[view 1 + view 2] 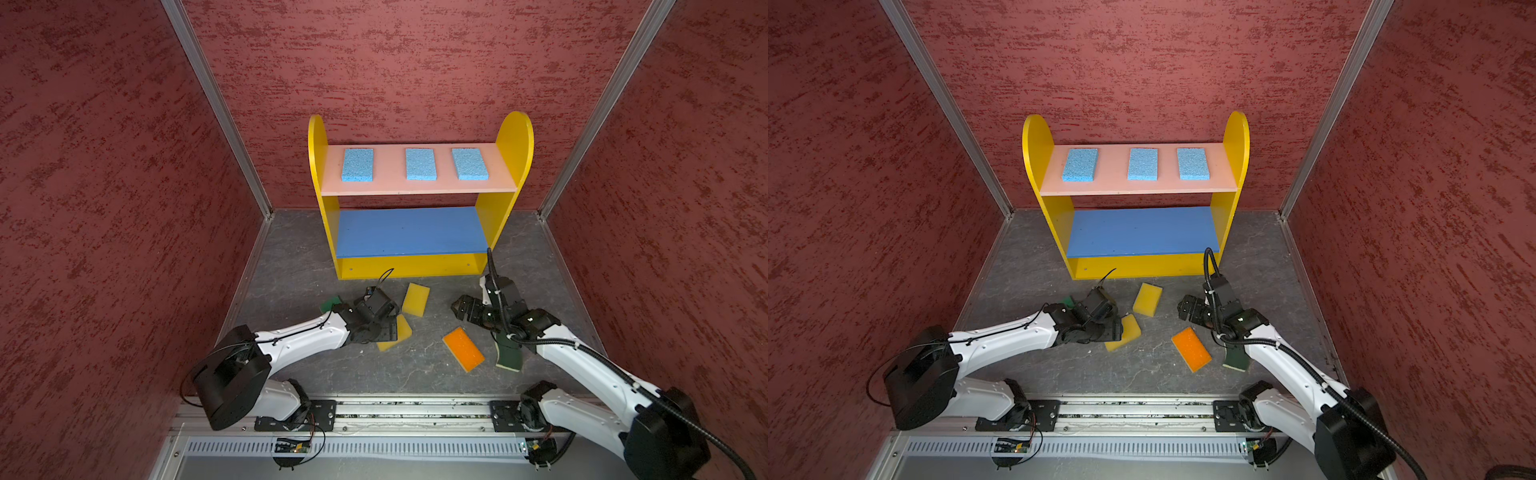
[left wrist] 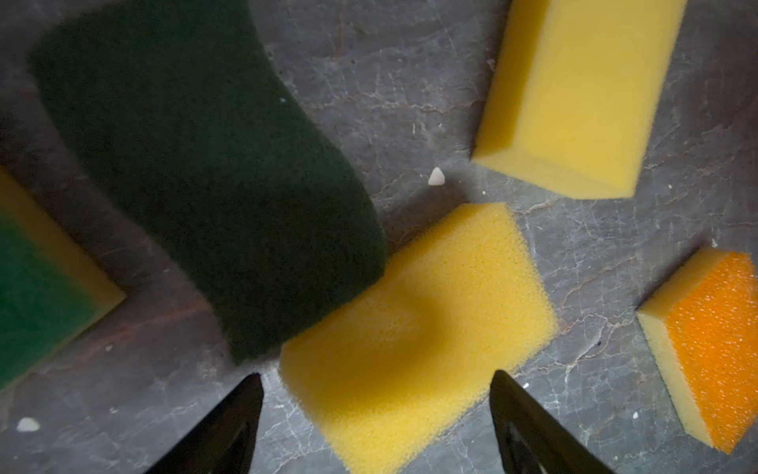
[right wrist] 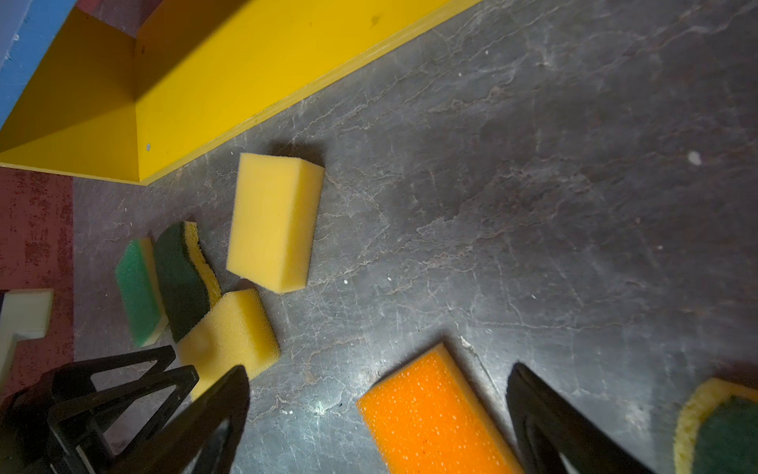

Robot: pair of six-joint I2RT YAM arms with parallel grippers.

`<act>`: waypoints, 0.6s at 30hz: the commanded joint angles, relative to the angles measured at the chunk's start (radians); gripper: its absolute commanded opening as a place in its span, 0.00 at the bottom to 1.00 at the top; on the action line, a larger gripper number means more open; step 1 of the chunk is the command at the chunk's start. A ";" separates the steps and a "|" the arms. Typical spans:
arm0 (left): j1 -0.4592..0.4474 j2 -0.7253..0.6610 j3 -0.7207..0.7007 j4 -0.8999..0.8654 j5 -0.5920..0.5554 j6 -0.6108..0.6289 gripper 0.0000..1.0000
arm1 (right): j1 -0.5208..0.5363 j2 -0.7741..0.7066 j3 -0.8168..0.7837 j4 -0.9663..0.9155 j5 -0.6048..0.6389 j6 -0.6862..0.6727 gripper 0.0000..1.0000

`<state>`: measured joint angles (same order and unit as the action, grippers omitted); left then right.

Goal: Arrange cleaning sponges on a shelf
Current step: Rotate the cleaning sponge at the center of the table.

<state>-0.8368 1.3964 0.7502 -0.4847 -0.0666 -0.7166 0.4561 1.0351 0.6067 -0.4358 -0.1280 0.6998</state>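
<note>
Sponges: blue trio (image 1: 421, 164) sits in a spaced row on the shelf (image 1: 318, 166) top board (image 1: 386, 183), probably sorted by colour. Middle board (image 1: 409, 232) is bare. Six others are loose on the floor (image 1: 291, 266) in front.

Left gripper (image 2: 375, 390) is wide open and empty, jaws straddling porous yellow (image 2: 414, 328); reads as pre-grasp. Dark green (image 2: 197, 164) touches that sponge's corner and could drag along.

Right gripper (image 3: 379, 375) is spread fully, empty, hanging near orange (image 3: 430, 414). Smooth yellow (image 3: 272, 223) and bright green (image 3: 137, 287) lie free. Second dark green (image 1: 509, 357) is partly under the right arm.
</note>
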 commanded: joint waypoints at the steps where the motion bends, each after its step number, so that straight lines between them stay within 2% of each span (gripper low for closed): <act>1: -0.002 0.015 0.011 0.077 0.044 0.054 0.87 | -0.007 -0.031 -0.016 0.029 -0.006 0.017 0.99; 8: -0.006 0.066 0.028 0.077 0.097 0.067 0.87 | -0.008 -0.040 -0.025 0.028 -0.004 0.027 0.99; 18: -0.087 0.063 0.043 0.098 0.173 0.090 0.87 | -0.010 -0.043 -0.035 0.038 -0.011 0.029 0.99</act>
<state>-0.9047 1.4605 0.7658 -0.4091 0.0669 -0.6529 0.4553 1.0069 0.5869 -0.4313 -0.1303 0.7105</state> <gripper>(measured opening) 0.868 0.987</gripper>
